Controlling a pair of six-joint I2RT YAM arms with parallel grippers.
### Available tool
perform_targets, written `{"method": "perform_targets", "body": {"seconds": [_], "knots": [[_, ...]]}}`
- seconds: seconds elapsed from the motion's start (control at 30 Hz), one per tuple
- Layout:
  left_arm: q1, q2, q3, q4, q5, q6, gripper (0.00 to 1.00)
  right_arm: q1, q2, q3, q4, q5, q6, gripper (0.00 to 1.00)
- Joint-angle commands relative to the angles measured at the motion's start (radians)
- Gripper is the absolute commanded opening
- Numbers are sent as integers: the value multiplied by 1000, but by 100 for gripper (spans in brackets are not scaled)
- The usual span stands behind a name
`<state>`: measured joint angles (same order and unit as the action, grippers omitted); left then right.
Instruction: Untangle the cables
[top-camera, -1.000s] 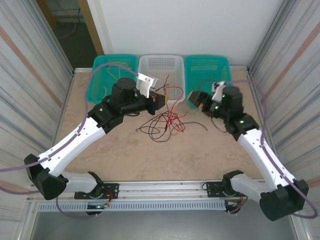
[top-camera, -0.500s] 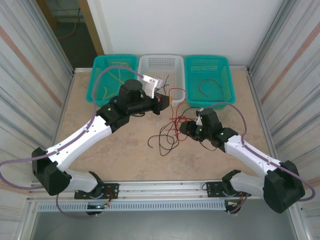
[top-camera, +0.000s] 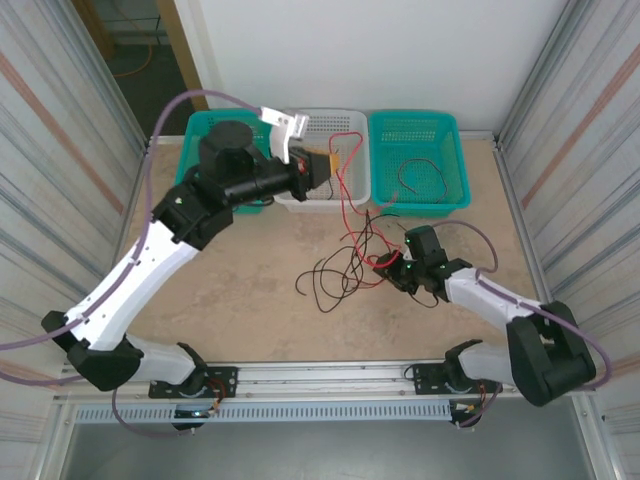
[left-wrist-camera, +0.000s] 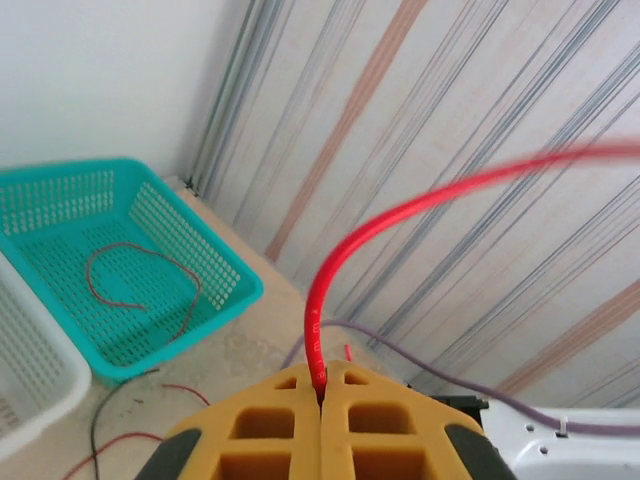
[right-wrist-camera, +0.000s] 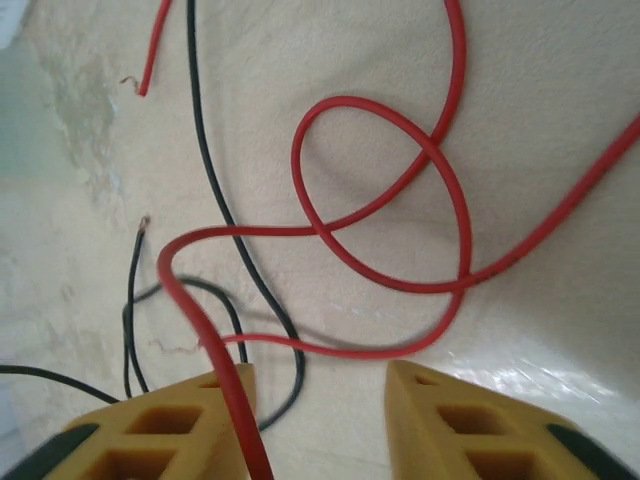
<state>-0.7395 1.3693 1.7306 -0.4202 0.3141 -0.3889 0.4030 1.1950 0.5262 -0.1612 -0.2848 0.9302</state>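
left gripper (left-wrist-camera: 320, 388) rose over white basket (top-camera: 360, 192), clamping red cable (left-wrist-camera: 312, 300); right gripper (right-wrist-camera: 320, 385) seemingly agape.

Three baskets lined the far edge of the desk (top-camera: 230, 320): two teal, the left teal basket (top-camera: 197, 128) and the right teal basket (top-camera: 445, 150), and one white basket (top-camera: 335, 122). One thin dark-red wire (top-camera: 415, 180) lay in the right one. There were two claws, the left claw (top-camera: 326, 167) and the right claw (top-camera: 386, 268). The tangled cables (top-camera: 345, 265) showed two colours, red and black; their number could not be told.
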Motion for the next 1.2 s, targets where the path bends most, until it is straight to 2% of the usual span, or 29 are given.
{"method": "perform_targets", "body": {"seconds": [0.0,0.17,0.27,0.47,0.7,0.8,0.83,0.87,0.9,0.97,1.03,1.13,1.17], "knots": [[6,61,156,-205,-52,90,0,8,-169,5,-68,14,-42,53],[8,66,102,-184,-14,58,0,182,-505,63,-124,149,-177,77],[6,55,76,-140,38,25,0,198,-571,70,-78,147,-199,84],[6,42,95,-103,70,-23,0,170,-390,103,96,40,-216,82],[5,42,133,-111,133,-58,0,150,-219,147,214,66,-199,79],[7,35,140,-116,141,-63,0,107,-123,146,282,34,-163,71],[8,36,150,-125,140,-59,0,94,-97,141,312,17,-151,61],[9,39,167,-146,137,-52,0,85,-72,132,334,13,-140,46],[12,42,185,-168,125,-40,0,81,-54,127,338,26,-129,35],[25,48,236,-221,72,-12,0,76,-18,119,317,49,-102,20],[58,56,278,-238,55,-15,0,79,9,99,270,110,-74,12],[105,114,367,-239,121,-50,0,62,38,28,275,154,-23,0],[107,138,410,-256,123,-43,0,50,47,1,298,146,-6,0]]}}
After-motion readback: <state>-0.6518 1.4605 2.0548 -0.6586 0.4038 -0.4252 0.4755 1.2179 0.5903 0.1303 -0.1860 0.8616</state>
